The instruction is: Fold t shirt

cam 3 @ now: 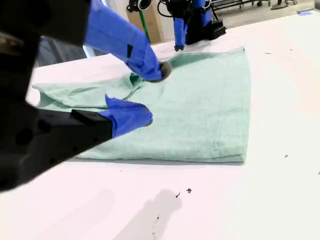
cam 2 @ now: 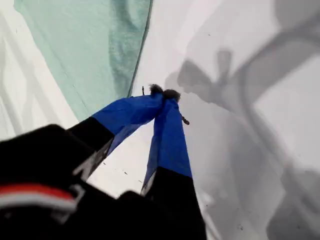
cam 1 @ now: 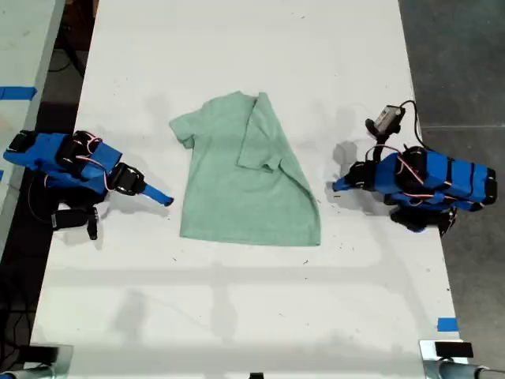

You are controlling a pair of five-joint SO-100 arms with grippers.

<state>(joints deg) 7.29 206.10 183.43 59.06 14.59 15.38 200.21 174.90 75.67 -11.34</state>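
The pale mint-green t shirt (cam 1: 237, 189) lies flat in the middle of the white table (cam 1: 237, 316), neck toward the far edge. Its side nearer the exterior view's right is folded in over the body, sleeve on top. My first gripper (cam 1: 339, 185) is on the arm at the exterior view's right. It rests shut (cam 2: 162, 95) just off the t shirt (cam 2: 85, 55), with nothing held. My second gripper (cam 1: 162, 197), at the exterior view's left, stands open (cam 3: 150, 92) beside the t shirt (cam 3: 200, 110), clear of the cloth.
A small black camera (cam 1: 384, 118) with its cable sits above the first arm. Blue tape marks lie at the exterior view's lower right (cam 1: 447, 324) and on a neighbouring surface at its left (cam 1: 16, 92). Dark floor borders the table on the exterior view's right.
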